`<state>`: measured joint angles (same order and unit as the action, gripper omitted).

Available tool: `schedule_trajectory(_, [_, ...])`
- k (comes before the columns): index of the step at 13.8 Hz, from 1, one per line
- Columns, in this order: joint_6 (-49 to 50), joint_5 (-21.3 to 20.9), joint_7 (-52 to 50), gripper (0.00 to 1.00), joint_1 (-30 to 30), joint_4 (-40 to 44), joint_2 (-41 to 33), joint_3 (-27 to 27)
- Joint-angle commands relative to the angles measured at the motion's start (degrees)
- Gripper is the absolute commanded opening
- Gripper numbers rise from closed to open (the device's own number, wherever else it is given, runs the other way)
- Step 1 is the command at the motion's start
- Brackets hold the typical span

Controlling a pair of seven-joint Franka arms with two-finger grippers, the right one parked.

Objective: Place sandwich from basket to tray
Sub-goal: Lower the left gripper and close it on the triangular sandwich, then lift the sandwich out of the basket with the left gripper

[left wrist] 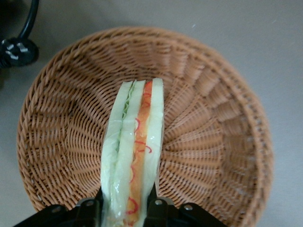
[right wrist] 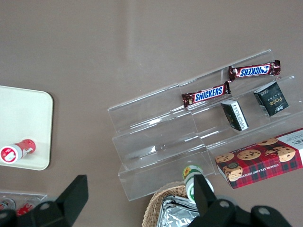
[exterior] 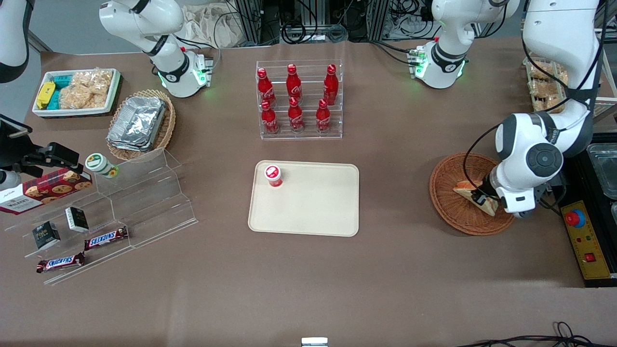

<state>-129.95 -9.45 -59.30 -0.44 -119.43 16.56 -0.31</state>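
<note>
Front view: the gripper (exterior: 483, 198) was down inside the basket (exterior: 446, 200), toward the working arm's end of the table, clamped on the sandwich (exterior: 466, 187). The sandwich sat in the basket with its wedge partly hidden by the wrist, so whether it rested on the weave or was lifted a little was hard to tell. The tray (exterior: 318, 207) lay flat mid-table, well apart from the basket, with a small red-capped cup (exterior: 273, 175) standing in one corner. A clear rack of red cola bottles (exterior: 297, 99) stood farther from the camera than the tray. Toward the parked arm's end were a tan wicker basket of foil containers (exterior: 140, 123), a white tub of snack packets (exterior: 77, 91), a clear stepped stand (exterior: 140, 202), two Snickers bars (exterior: 106, 237), a cookie box (exterior: 46, 189) and a green-lidded jar (exterior: 100, 164).

Left wrist view: the sandwich (left wrist: 135, 156) stood on edge between the two black fingers (left wrist: 87, 210), which pressed its wrapped sides. Green and orange-red filling showed along the edge. The reddish-brown basket (left wrist: 213, 142) surrounded it, with bare tabletop around the rim.

Right wrist view: the corner of the tray (right wrist: 28, 118) showed with the red-capped cup (right wrist: 16, 150) on it. The stepped stand (right wrist: 161, 137) held the Snickers bars (right wrist: 206, 93), two small dark boxes (right wrist: 234, 115) and the cookie box (right wrist: 260, 161). The jar (right wrist: 191, 177) stood just beside the foil-container basket (right wrist: 175, 208).
</note>
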Motion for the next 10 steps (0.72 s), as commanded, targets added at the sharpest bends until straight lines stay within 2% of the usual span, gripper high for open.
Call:
schedule_trajectory(1, [9.6, -0.8, 1.9, 0.0, 0.0, 7.3, 0.1, -0.6])
schedule_trajectory(4, [21.1, 0.7, 8.5, 0.0, -0.5, 16.7, 0.2, -2.8])
schedule_trajectory(7, [31.3, 5.6, 23.5, 0.0, -0.8, 29.7, 2.3, -7.0])
schedule_trajectory(10, [32.0, 6.1, 25.6, 0.0, -2.4, 37.4, 5.7, -13.8])
